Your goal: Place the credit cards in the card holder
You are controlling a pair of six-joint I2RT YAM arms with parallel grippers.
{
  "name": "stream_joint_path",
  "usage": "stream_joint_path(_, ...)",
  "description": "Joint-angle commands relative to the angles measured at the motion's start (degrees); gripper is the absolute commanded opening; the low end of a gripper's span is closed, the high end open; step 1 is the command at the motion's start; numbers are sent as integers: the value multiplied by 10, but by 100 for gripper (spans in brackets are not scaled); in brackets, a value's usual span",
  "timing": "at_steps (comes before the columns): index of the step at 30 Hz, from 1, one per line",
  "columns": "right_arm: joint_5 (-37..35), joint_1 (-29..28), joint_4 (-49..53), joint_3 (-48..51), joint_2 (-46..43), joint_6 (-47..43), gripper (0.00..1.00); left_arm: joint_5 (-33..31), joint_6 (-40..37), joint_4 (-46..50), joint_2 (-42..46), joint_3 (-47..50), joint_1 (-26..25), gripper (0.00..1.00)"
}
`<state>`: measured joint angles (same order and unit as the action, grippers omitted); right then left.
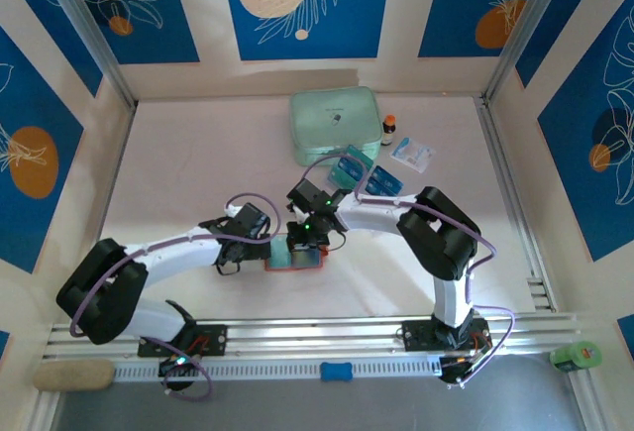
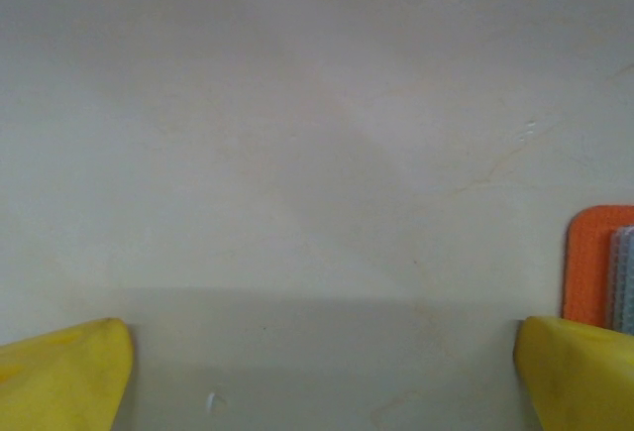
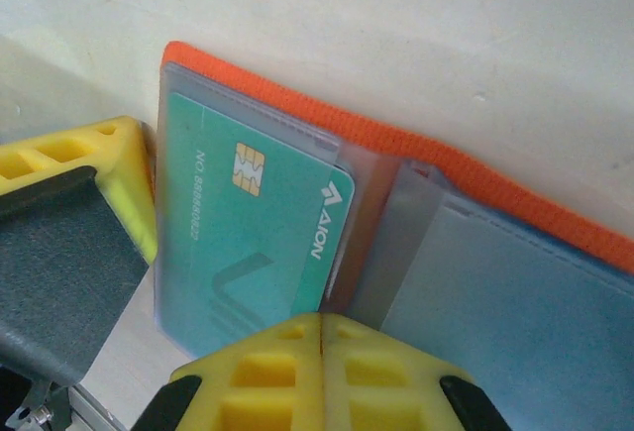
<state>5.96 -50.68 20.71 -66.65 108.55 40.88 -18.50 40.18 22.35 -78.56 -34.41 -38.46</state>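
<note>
"Where is the small orange fold-over card holder (image 1: 294, 259)?"

"It lies open on the white table (image 1: 198, 154), close to my arms; a teal-blue credit card (image 3: 248, 243) sits in its clear sleeve (image 3: 228, 104)."

"And your tools?"

"My right tool (image 3: 319, 330) is closed tight, its tips over that card's near edge; my left tool (image 2: 317, 372) is wide open, holding nothing, just beside the holder's orange edge."

Left end effector (image 2: 322, 372) spread wide; right end effector (image 3: 320, 347) closed.
</note>
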Motion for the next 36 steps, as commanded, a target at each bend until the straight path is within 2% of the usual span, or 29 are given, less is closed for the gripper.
stream_joint_path(1, 0, 2, 22, -4, -31, -4, 0, 4, 0, 12, 17, 0, 6, 100)
stream_joint_path(12, -11, 15, 16, 40, -49, -5, 0, -10, -4, 46, 58, -26, 6, 100)
stream_joint_path(23, -20, 42, 17, 85, -66, -19, 0, -5, -5, 47, 63, -25, 7, 100)
stream_joint_path(36, -4, 40, 21, 73, -105, -15, 0, 1, -7, 42, 62, -24, 6, 100)
